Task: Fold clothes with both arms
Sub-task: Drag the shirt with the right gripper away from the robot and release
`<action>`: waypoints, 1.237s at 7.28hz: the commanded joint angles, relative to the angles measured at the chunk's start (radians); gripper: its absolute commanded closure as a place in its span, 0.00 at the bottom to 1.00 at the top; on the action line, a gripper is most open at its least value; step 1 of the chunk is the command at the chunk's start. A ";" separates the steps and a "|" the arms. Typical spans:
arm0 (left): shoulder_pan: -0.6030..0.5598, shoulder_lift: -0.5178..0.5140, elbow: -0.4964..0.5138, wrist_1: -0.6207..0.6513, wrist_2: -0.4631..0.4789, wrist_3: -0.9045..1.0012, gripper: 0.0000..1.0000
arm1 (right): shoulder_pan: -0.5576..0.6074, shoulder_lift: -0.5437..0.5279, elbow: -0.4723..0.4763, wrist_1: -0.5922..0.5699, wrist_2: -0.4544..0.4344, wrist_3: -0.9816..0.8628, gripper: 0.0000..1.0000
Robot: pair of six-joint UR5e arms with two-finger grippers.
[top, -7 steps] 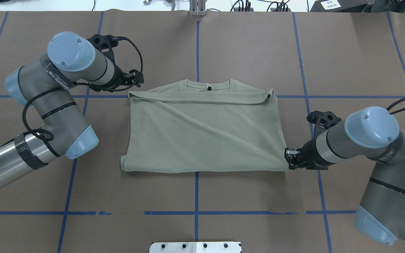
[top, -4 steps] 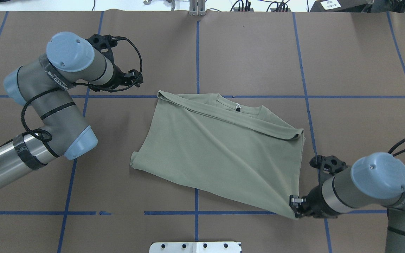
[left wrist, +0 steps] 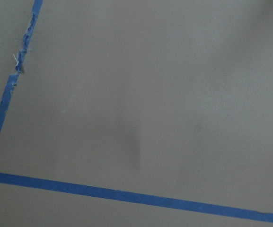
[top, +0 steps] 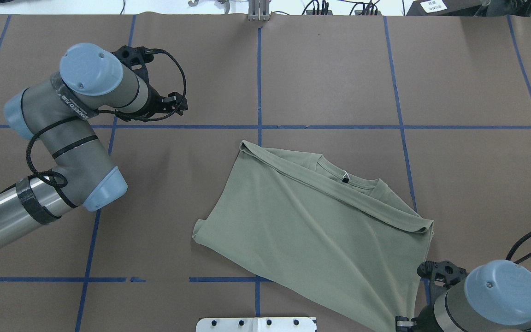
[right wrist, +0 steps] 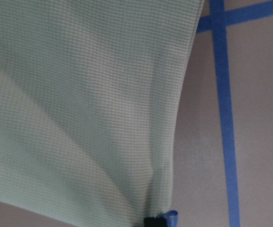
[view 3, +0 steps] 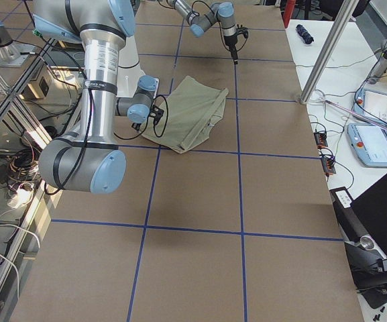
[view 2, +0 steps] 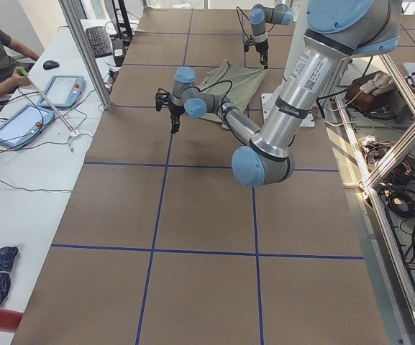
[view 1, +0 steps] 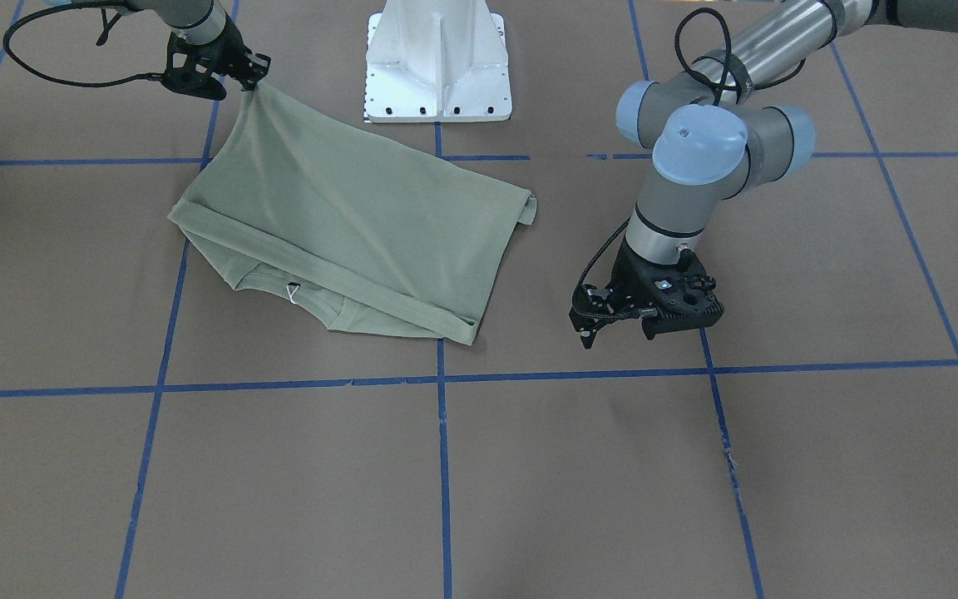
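Folded sage-green knit shirt (top: 311, 230) lies skewed on the brown, blue-taped surface (top: 339, 69), right of centre. Right hand (view 1: 251, 81) pinches its robot-side corner, fabric pulled taut. Left hand (view 1: 604, 326) hovers apart from the shirt, fingers spread, empty.

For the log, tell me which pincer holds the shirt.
The right pincer, clamped on a shirt corner; the left pincer hangs open over bare table.

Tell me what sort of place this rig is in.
Probably a robotics lab: paper-covered table with a blue tape grid, aluminium framing, and an operator desk holding touchscreen pendants.
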 commanded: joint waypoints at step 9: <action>0.078 0.114 -0.183 0.003 -0.046 -0.043 0.01 | 0.423 0.127 0.059 0.003 -0.007 -0.083 0.00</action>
